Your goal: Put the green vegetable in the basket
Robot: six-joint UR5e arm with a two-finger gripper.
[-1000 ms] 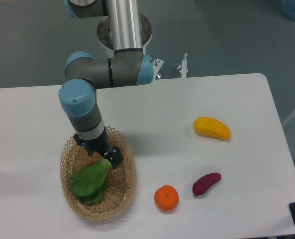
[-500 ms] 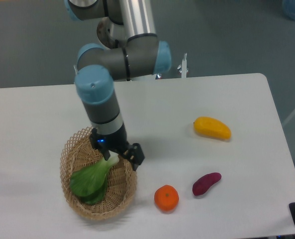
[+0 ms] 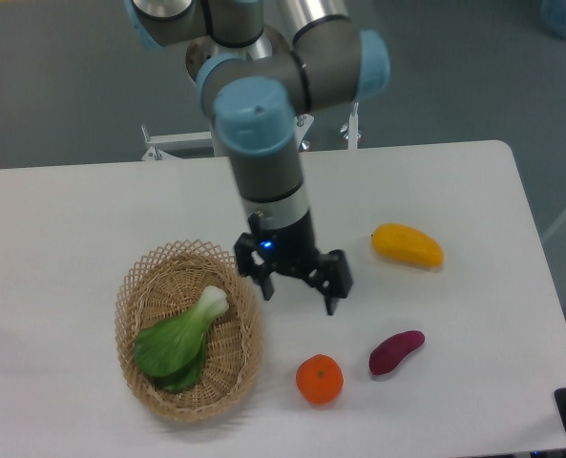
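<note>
A white surface [image 3: 92, 210] carries everything. On it sits a light tan woven basket [image 3: 144, 286] with an open lattice pattern around its rim. Inside lies a green vegetable [image 3: 173, 341], its leaves dark green and its stalk end pale whitish green. The mango [image 3: 408, 245] is yellow shading to orange. The sweet potato [image 3: 395, 351] is deep purple. The orange [image 3: 319, 379] is bright orange with a small dark spot on top. The robot arm [image 3: 263, 134] is silver and grey with light blue joint caps, and its claw [image 3: 297, 290] is black with a small blue light. The floor [image 3: 63, 86] behind is dull grey-green.
</note>
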